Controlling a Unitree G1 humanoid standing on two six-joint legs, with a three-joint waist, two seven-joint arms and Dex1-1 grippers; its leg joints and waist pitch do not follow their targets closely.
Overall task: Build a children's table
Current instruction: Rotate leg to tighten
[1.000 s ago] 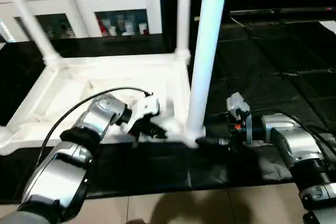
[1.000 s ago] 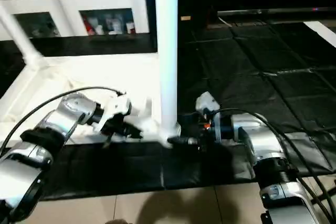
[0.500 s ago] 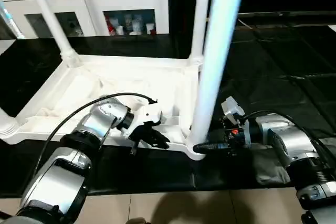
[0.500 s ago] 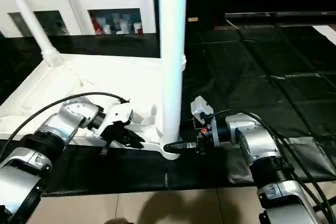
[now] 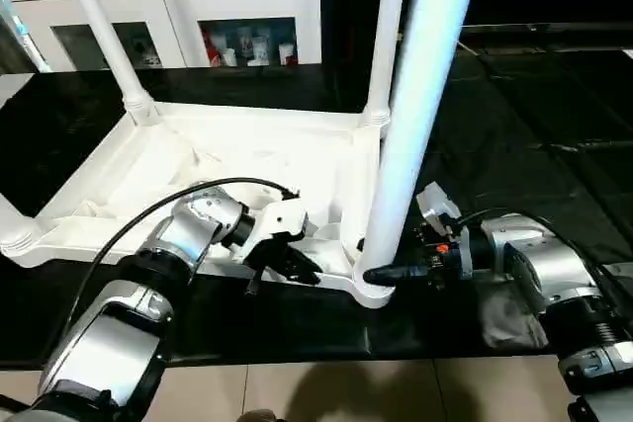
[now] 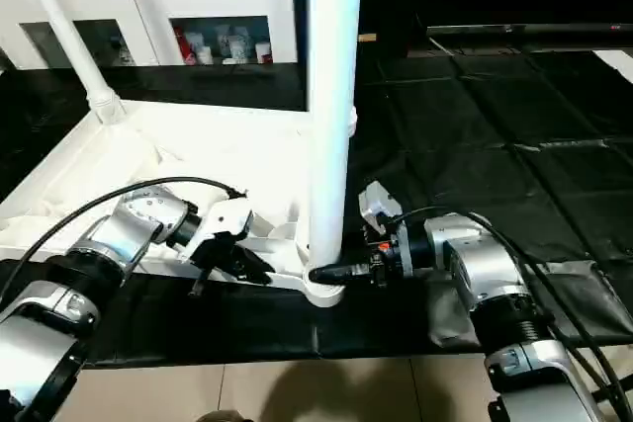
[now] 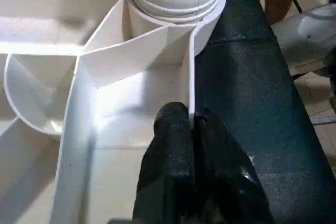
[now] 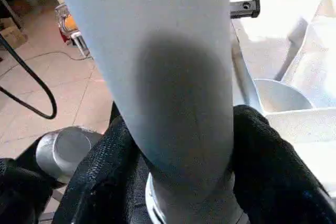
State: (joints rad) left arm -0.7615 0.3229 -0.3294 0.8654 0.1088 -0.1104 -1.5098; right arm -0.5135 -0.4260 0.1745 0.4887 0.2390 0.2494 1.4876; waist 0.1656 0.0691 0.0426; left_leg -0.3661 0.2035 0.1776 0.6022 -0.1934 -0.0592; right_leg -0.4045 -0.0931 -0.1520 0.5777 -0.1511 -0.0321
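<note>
The children's table top [image 5: 247, 160] lies upside down on a black mat, ribbed underside up. White legs stand in its far corner sockets [image 5: 99, 27] [image 5: 386, 27]. The near leg [image 5: 420, 96] rises from the near right corner socket. My left gripper [image 5: 297, 266] is shut on the thin front rim of the table top, just left of that socket; the left wrist view shows the rim [image 7: 190, 77] pinched between the fingers. My right gripper [image 6: 326, 272] reaches in from the right at the base of the near leg [image 8: 173, 77], one black finger [image 8: 105, 171] pressed against each side.
A white glass-door cabinet [image 5: 178, 7] stands behind the table. Black floor mat [image 5: 514, 126] stretches to the right and back. A strip of pale floor tile [image 5: 297, 392] runs along the near edge. A black cable [image 5: 148, 214] arcs over my left forearm.
The right gripper's fingers have closed in on the base of the near leg. The camera has shifted slightly. The left gripper keeps its hold on the rim.
</note>
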